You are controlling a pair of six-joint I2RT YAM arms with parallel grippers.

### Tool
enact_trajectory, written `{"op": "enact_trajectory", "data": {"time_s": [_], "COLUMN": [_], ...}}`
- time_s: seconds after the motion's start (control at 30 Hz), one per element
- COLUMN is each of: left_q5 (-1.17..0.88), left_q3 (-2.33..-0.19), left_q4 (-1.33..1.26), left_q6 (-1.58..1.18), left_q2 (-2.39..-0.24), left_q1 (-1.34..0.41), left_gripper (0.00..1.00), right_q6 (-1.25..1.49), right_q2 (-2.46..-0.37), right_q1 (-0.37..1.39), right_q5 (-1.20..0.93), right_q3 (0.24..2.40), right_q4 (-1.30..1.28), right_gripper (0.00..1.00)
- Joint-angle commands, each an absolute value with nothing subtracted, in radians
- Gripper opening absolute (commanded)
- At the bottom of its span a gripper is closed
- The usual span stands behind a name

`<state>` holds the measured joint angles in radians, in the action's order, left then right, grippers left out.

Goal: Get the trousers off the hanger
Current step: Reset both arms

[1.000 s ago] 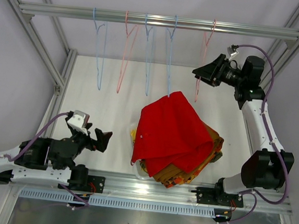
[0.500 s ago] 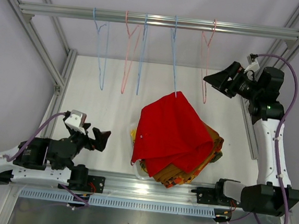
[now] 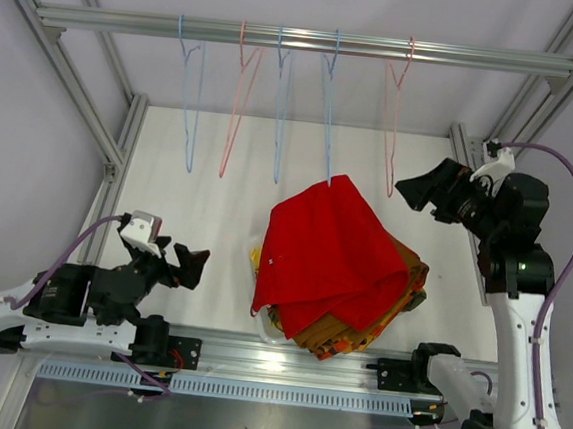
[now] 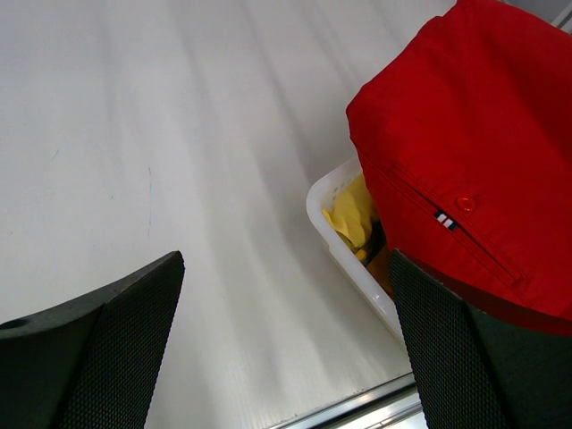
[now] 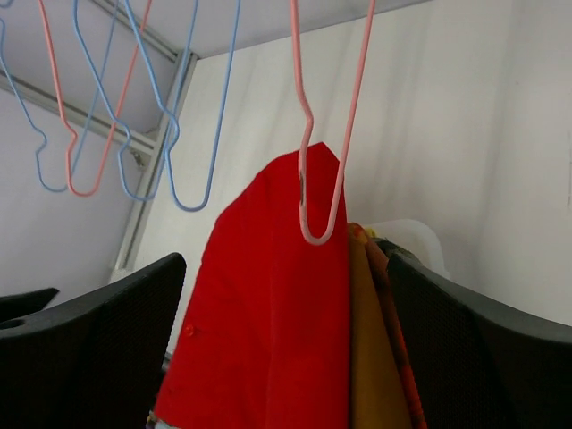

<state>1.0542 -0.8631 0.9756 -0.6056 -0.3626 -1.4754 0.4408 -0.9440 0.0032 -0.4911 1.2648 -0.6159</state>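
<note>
The trousers lie in a heap in a white basket. The red pair is on top, with brown and orange-red patterned pairs under it and a yellow one at the basket's rim. Five wire hangers hang bare from the rail, among them a pink hanger at the right and a blue hanger beside it. My right gripper is open in the air, right of the pink hanger, and holds nothing. My left gripper stands open, left of the basket.
An aluminium frame rail carries the hangers across the back, with posts at both sides. Another blue hanger, a pink hanger and a blue hanger hang to the left. A metal track runs along the near edge.
My right arm has drawn back to the right, away from the hangers, and its jaws have opened wider. The hangers swing slightly. The left arm is still.
</note>
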Motion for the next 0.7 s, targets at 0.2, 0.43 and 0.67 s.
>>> {"op": "enact_trajectory", "data": {"time_s": [0.2, 0.43, 0.67], "left_q5": [1.103, 1.089, 1.106], "left_q3": [-0.876, -0.862, -0.862], "left_q4": [0.980, 0.953, 0.965], "left_q6": [-0.638, -0.615, -0.624], "left_q2": [-0.293, -0.281, -0.282], "left_q1": [-1.477, -1.476, -1.477], "left_gripper": [1.00, 1.00, 0.99], "right_q6": [0.281, 0.219, 0.247], "right_q2": [-0.726, -0.733, -0.715], "right_q1": [0.214, 0.560, 0.762], "right_q5": [-0.152, 0.320, 0.609], "right_q3": [1.089, 1.086, 1.066], "right_q4": [-0.624, -0.724, -0.724], "right_gripper": [1.00, 0.99, 1.00]}}
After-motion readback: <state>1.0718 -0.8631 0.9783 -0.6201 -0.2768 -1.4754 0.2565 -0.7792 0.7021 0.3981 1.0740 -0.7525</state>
